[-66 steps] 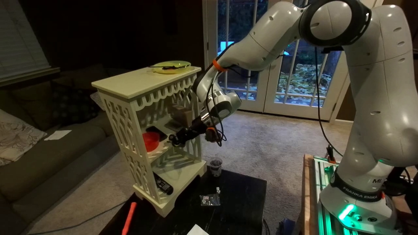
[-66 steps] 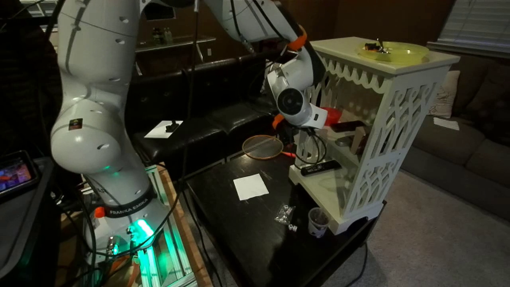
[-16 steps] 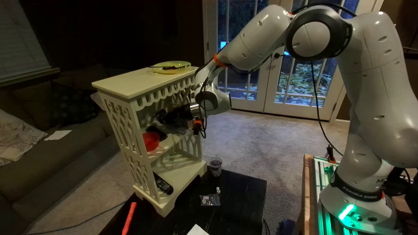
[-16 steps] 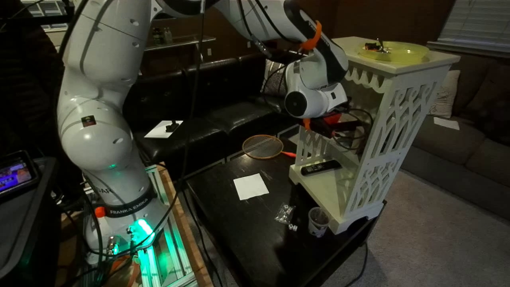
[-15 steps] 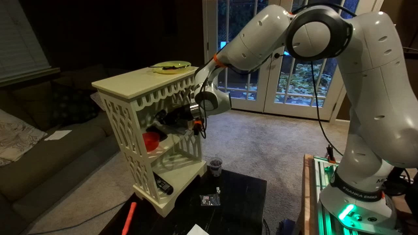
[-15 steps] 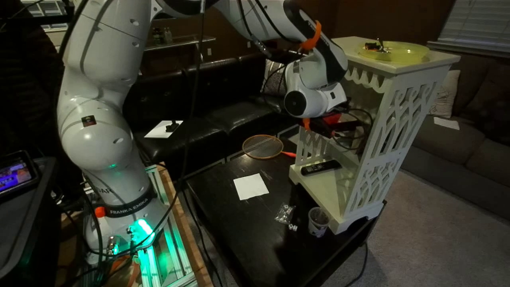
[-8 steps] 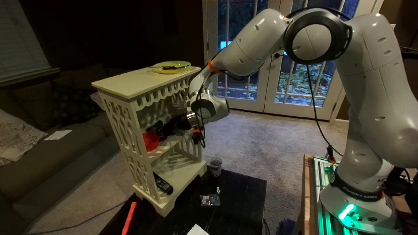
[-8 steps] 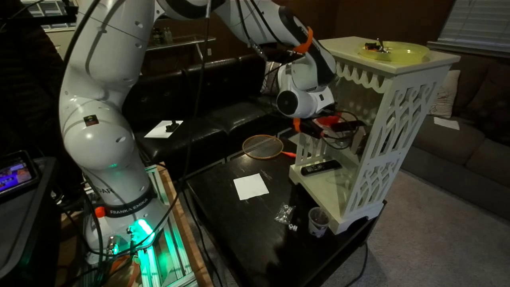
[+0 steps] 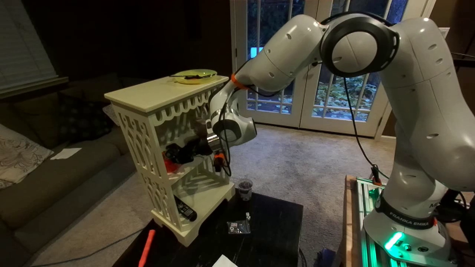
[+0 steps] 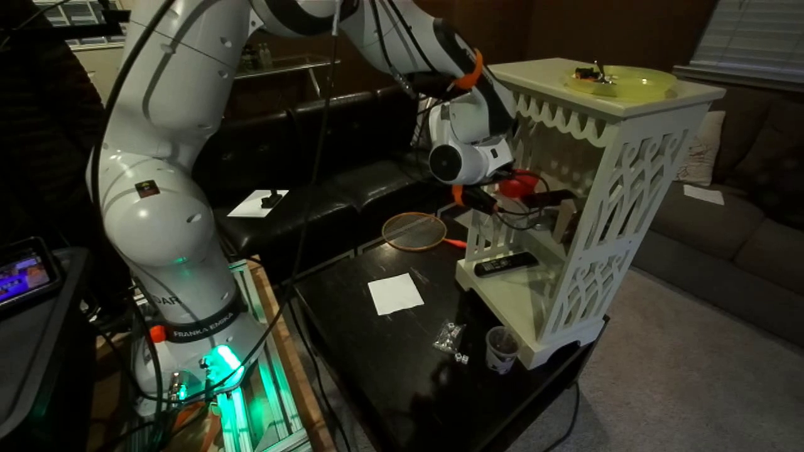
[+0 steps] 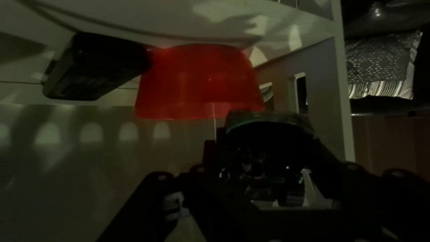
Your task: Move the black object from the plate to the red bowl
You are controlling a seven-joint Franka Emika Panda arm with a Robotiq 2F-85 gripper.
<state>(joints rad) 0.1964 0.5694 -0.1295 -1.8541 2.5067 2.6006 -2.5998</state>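
The red bowl [image 9: 170,167] stands upright on the white cabinet's middle shelf; it also shows in an exterior view [image 10: 518,184]. My gripper [image 9: 173,152] is inside this bay, just above and in front of the bowl, partly covering it. In the wrist view, which stands upside down, the fingers close on a dark lump with small shiny bits, the black object [image 11: 265,144]. It overlaps the rim of the red bowl [image 11: 198,80], on the rim's upper side. The yellowish-green plate [image 10: 650,83] on the cabinet top holds a small dark-and-orange item [image 10: 589,74].
A flat black item [image 11: 97,67] lies right beside the bowl. A brown box [image 10: 565,221] stands on the same shelf. The cabinet's lattice side [image 9: 137,148] and scalloped top edge [image 10: 568,119] bound the bay. A remote [image 10: 505,264] lies on the lower shelf; a cup [image 10: 502,351] stands on the table.
My gripper moved from the cabinet's front into the middle bay, then sideways and down to the red bowl, keeping its dark load. Bowl and plate stay where they were.
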